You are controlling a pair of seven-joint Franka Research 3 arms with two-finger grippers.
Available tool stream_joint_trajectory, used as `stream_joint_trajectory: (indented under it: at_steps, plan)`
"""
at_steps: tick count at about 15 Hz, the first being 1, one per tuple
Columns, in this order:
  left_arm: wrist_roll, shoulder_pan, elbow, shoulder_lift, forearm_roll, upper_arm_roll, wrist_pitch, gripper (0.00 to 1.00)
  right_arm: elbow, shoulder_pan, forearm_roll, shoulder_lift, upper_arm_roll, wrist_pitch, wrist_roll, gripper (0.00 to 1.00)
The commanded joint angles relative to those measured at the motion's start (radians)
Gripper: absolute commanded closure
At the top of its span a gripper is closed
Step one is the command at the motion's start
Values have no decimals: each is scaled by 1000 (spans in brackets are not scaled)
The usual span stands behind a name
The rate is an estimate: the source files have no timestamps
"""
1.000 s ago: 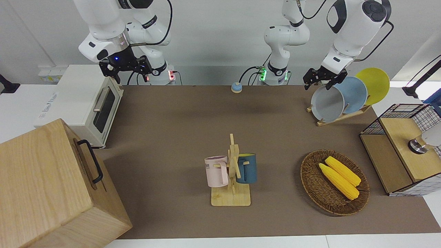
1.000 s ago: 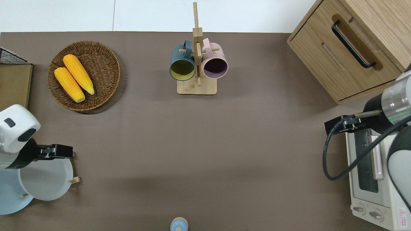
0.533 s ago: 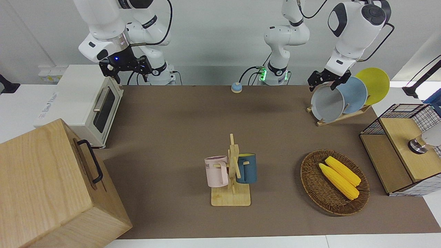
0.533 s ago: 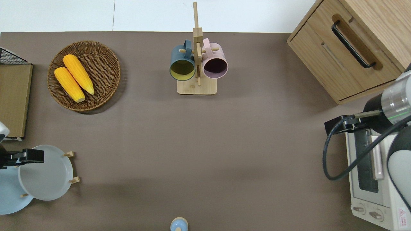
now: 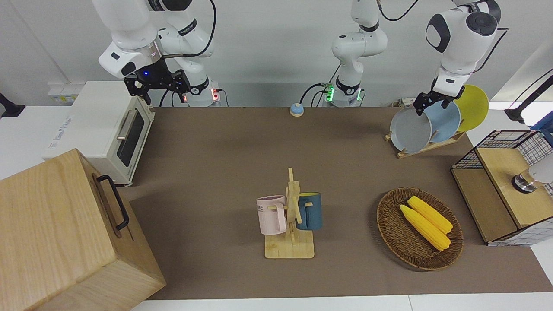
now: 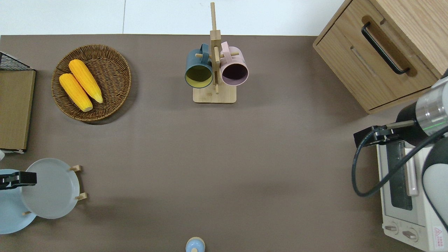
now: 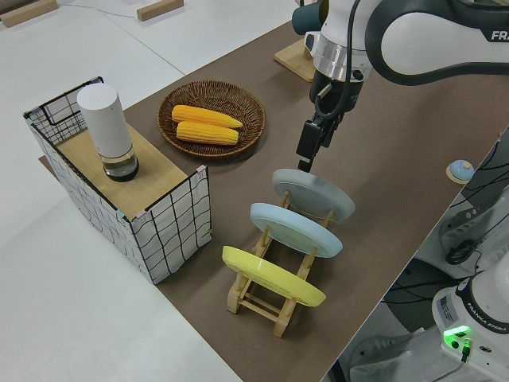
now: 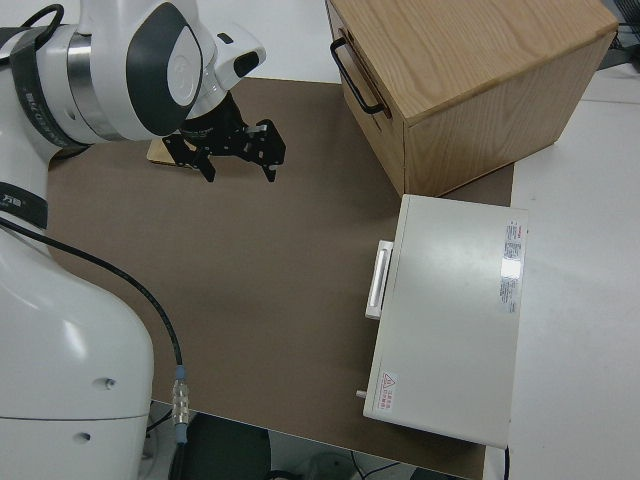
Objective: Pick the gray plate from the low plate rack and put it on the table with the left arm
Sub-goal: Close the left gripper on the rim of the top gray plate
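The gray plate (image 5: 410, 129) (image 6: 50, 189) (image 7: 318, 195) leans in the low plate rack (image 5: 425, 148) (image 6: 81, 196) (image 7: 262, 298), in the slot closest to the middle of the table (image 5: 216, 151). My left gripper (image 5: 424, 106) (image 6: 21, 178) (image 7: 305, 159) hangs open, pointing down, just over the gray plate's raised top rim where it meets the light blue plate (image 5: 445, 121). It holds nothing, and a small gap shows between it and the rim in the left side view. My right arm is parked, its gripper (image 5: 160, 90) (image 8: 240, 170) open and empty.
A yellow plate (image 5: 473, 106) fills the rack's last slot. A wire basket with a wooden box (image 5: 505, 185), a wicker basket of corn (image 5: 419, 229), a mug stand (image 5: 291, 216), a toaster oven (image 5: 108, 129), a wooden cabinet (image 5: 65, 233) and a small blue bell (image 5: 296, 109) also stand on the table.
My left gripper has swung toward the left arm's end of the table and turned, from the gray plate's open side to over its top rim. The plates have not moved.
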Motion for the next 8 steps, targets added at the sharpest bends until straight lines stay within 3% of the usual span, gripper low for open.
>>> stream_joint_trajectory:
  at_steps: [1,4,6,8]
  plan:
    - [-27,22,-104,-35,27,-7,81,13,7,-23,-6,-2,21,-11,12,17]
    - [-55,39,-171,-34,27,-9,148,15,7,-23,-6,-2,21,-11,12,17]
    - [-58,39,-192,-34,85,-10,162,15,7,-23,-6,-2,21,-11,12,17]
    - [-76,38,-193,-29,101,-10,162,98,7,-23,-6,-2,21,-11,12,17]
